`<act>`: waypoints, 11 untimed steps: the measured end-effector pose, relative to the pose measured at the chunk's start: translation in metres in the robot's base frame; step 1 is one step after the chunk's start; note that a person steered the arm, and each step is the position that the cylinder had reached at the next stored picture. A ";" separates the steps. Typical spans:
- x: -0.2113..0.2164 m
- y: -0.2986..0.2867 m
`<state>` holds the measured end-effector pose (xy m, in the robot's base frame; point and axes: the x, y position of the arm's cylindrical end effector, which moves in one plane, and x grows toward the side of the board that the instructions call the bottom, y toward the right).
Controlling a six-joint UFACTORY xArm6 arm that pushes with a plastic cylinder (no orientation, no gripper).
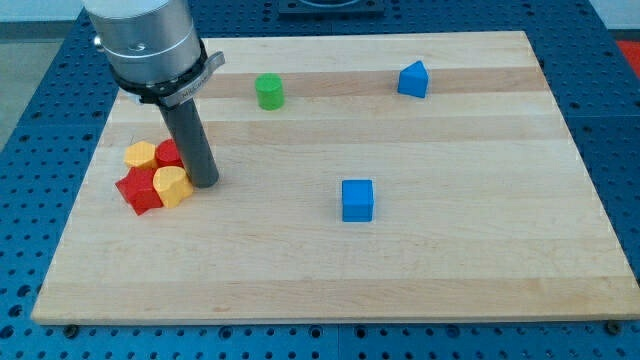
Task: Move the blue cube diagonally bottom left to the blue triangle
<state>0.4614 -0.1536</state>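
Note:
The blue cube (357,200) lies on the wooden board, right of centre and toward the view's bottom. The blue triangle (413,79) lies near the view's top right, well above the cube and a little to its right. My tip (204,183) is at the view's left, far left of the blue cube. It touches or nearly touches a cluster of red and yellow blocks on its left side.
A green cylinder (269,91) stands near the view's top, left of centre. By my tip lie two yellow blocks (172,185) (140,155) and two red blocks (139,190) (168,154), packed together near the board's left edge (85,190).

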 end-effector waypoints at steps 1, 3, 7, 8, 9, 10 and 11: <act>0.061 0.018; 0.075 0.152; -0.010 0.189; 0.009 0.209; 0.018 0.235; 0.009 0.257; -0.037 0.257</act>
